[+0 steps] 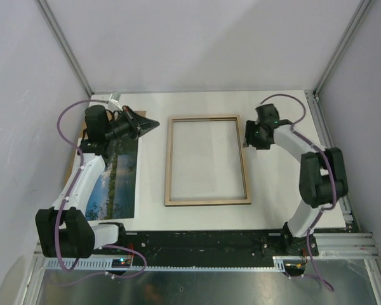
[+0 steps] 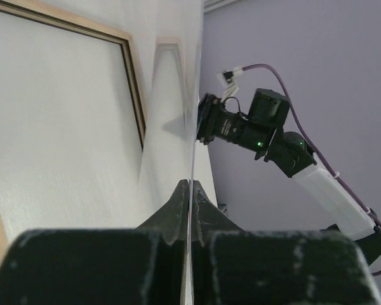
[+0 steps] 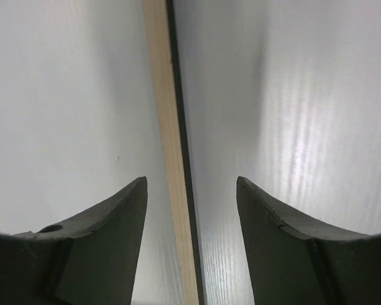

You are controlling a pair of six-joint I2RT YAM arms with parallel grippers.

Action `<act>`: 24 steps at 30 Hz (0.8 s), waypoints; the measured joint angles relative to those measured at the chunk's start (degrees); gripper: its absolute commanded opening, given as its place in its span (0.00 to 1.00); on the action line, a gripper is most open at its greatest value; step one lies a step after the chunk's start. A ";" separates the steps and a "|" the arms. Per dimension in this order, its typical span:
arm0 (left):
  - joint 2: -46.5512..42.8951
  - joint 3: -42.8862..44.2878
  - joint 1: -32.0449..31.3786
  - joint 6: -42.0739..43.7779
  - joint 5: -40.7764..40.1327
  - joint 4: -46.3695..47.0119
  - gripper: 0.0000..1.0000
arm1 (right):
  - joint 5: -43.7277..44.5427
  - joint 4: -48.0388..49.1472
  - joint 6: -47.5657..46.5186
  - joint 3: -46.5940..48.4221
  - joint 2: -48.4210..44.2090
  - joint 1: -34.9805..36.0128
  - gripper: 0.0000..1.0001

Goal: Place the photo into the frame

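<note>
Lying mid-desk: frame (image 1: pixel 168 159), flat, pale wood side up, long sides running from the near edge toward the far edge; the white desk (image 1: pixel 273 184) shows through its pane.
Place of photo (image 1: pixel 120 184): flat along the desk's left edge, landscape side up, long sides parallel to the frame's.
Gap: photo and frame lie side by side and apart, with a strip of bare desk between them.
Place of left gripper (image 1: pixel 153 122): by the photo's far right corner, tip pointing toward the frame's far left corner.
Fingers, left: together, tips meeting in the wrist view; whether they pinch anything cannot be told.
Place of right gripper (image 3: pixel 190 181): at the frame's right rail, close to its far right corner.
Fingers, right: apart, one on each side of the rail, with bare surface showing between each finger and the wood.
Cover: left arm (image 1: pixel 86 181) crosses the photo's left part and hides it.
Brown strip (image 1: pixel 83 135): peeks out beside the left arm near the photo's far left corner; what it is cannot be told.
Left wrist view: looks low across the desk, the frame's wood rail on one side, right arm (image 2: pixel 317 184) against the purple wall (image 2: pixel 343 63).
</note>
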 measured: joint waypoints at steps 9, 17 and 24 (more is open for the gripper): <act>2.75 -2.45 -4.85 -8.70 0.44 9.90 0.00 | -8.31 8.39 8.87 -9.11 -14.05 -9.31 0.62; 9.75 -2.62 -9.27 -13.97 0.42 15.39 0.00 | -13.55 12.02 13.42 -16.28 -16.55 -12.24 0.61; 16.02 -2.60 -11.28 -16.28 0.52 18.78 0.00 | -15.39 14.14 14.84 -17.33 -17.07 -13.46 0.61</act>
